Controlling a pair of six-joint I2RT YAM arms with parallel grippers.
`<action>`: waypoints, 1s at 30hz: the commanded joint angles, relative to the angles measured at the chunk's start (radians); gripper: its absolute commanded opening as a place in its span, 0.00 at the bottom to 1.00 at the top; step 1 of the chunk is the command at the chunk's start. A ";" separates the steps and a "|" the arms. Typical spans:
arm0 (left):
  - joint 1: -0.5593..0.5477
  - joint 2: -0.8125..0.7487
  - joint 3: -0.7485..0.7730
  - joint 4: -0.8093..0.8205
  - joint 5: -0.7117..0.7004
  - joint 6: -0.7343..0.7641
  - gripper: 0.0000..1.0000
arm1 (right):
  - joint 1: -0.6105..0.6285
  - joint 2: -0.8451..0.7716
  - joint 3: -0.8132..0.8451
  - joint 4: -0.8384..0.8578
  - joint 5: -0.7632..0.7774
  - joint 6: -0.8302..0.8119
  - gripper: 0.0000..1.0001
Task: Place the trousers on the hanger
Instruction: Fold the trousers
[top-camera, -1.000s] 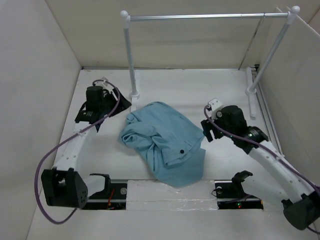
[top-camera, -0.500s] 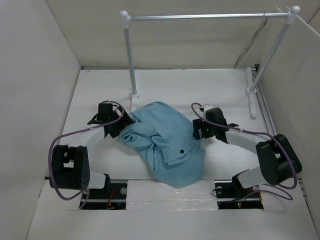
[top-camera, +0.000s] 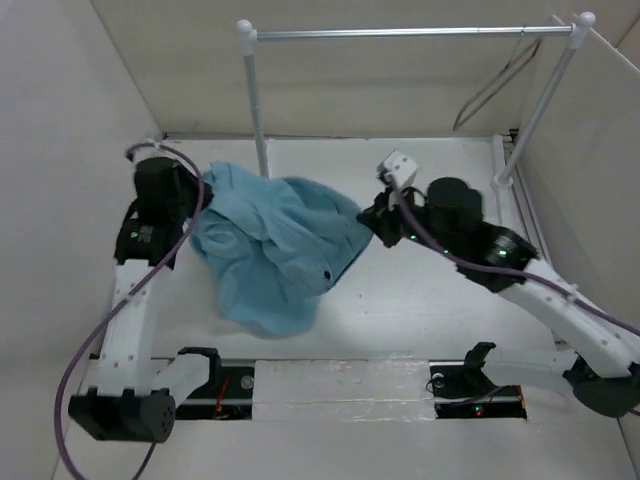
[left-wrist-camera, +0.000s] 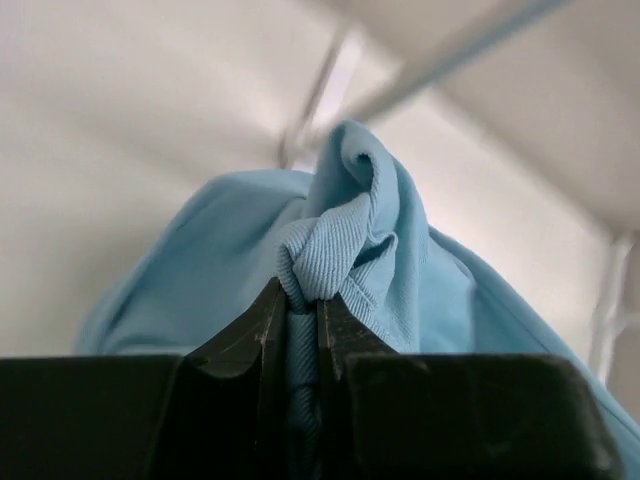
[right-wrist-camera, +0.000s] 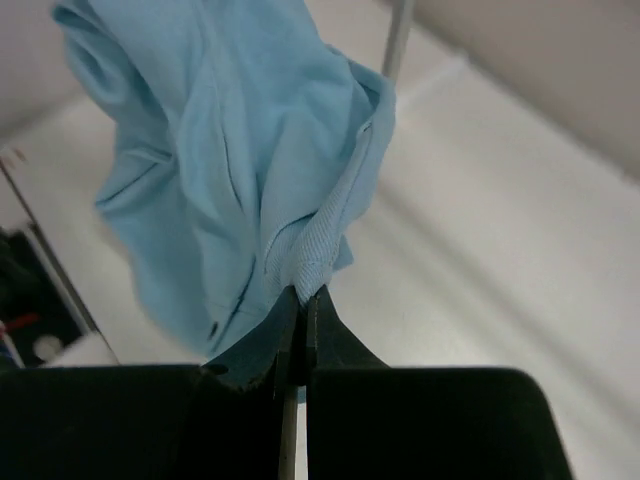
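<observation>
White bench (top-camera: 420, 300) lies beneath the light blue cloth trousers (top-camera: 270, 240), held aloft between left hand (left-wrist-camera: 300, 300) and right hand (right-wrist-camera: 302, 300), each clamped tight on a fabric edge, likely to spread them for the thin dark grey wire hanger (top-camera: 498, 82) hooked on the white metal rail (top-camera: 400, 33).

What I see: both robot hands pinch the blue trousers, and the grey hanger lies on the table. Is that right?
Almost. The left hand and right hand do pinch the trousers, but the hanger hangs from the white rail, as the top view shows.
</observation>
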 joint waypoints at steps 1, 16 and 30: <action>0.021 -0.142 0.329 -0.155 -0.292 0.119 0.00 | 0.038 -0.090 0.294 -0.285 0.034 -0.070 0.00; -0.214 -0.067 0.817 -0.387 -0.485 0.178 0.00 | -0.129 0.014 0.937 -0.591 -0.033 -0.070 0.00; -0.225 0.116 0.148 -0.139 -0.109 0.149 0.87 | -0.942 0.136 0.046 -0.030 0.018 -0.093 0.69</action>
